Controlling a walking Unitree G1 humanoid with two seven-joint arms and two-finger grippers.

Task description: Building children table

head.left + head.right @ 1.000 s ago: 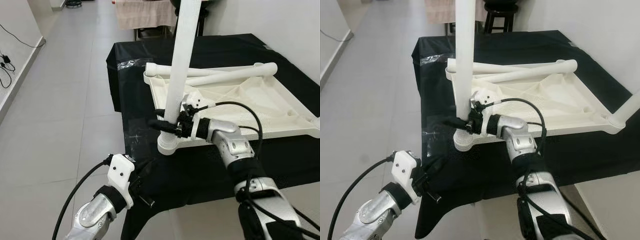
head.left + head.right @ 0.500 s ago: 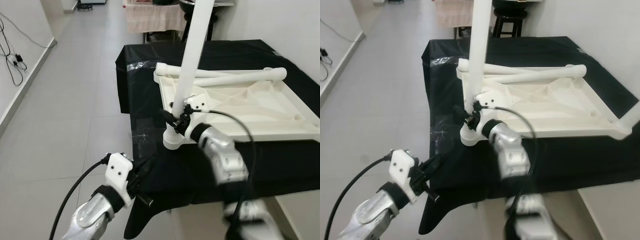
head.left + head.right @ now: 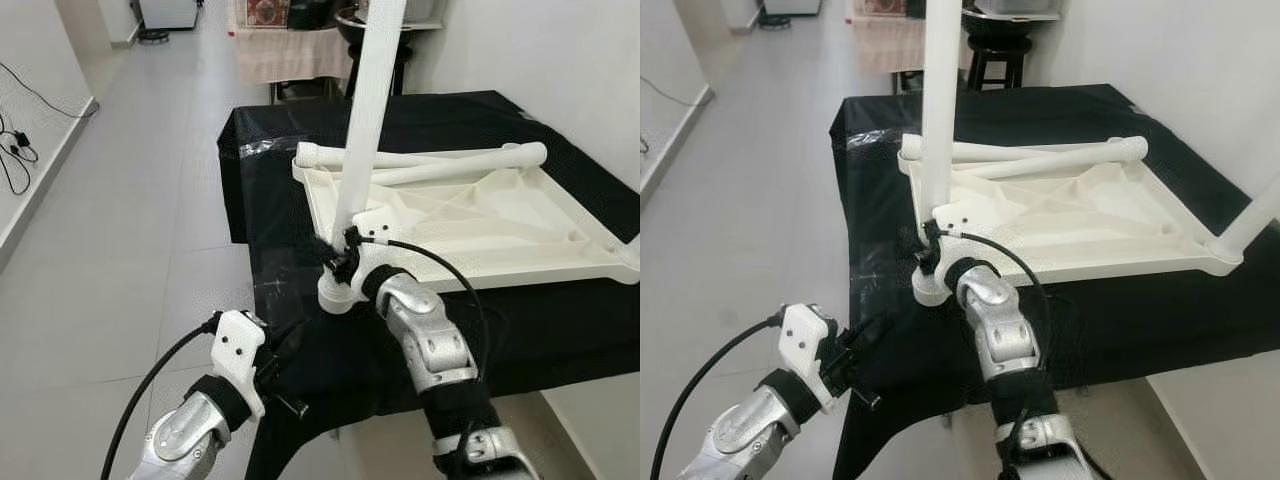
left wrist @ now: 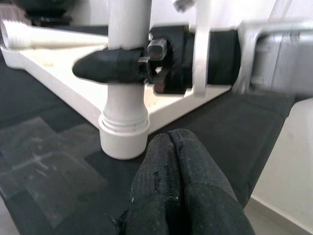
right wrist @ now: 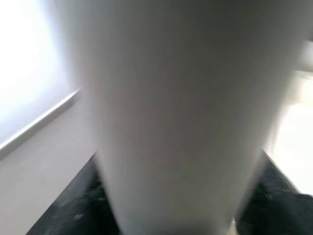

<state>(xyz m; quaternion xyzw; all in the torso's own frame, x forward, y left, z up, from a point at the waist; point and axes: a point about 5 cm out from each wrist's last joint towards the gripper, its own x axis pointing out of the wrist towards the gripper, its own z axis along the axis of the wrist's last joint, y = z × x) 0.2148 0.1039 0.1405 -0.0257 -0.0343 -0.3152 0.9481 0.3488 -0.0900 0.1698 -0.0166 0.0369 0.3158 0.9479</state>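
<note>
The right gripper (image 3: 340, 262) is clamping the upright leg (image 3: 366, 120) low down, just above the corner socket (image 3: 335, 294) of the upturned top (image 3: 470, 215), just right of centre in the left eye view. The main risk, as I judge it, is the long leg levering sideways: the grip is sitting near its foot, so a small wrist tilt could be swinging the tall free end, cross-threading or popping the joint. A hard twist might also be dragging the top across the black cloth (image 3: 560, 310) toward the near table edge, since nothing is pinning the top down. The left gripper (image 4: 171, 161) is hanging low at the lower left with its fingers pressed together, holding nothing, close in front of the socket.

The top is lying underside up, ribbed and cream-white, filling the centre and right. Two loose legs (image 3: 440, 160) are resting along its far rim, and another fitted leg (image 3: 1255, 215) is rising at the right edge of the right eye view.
</note>
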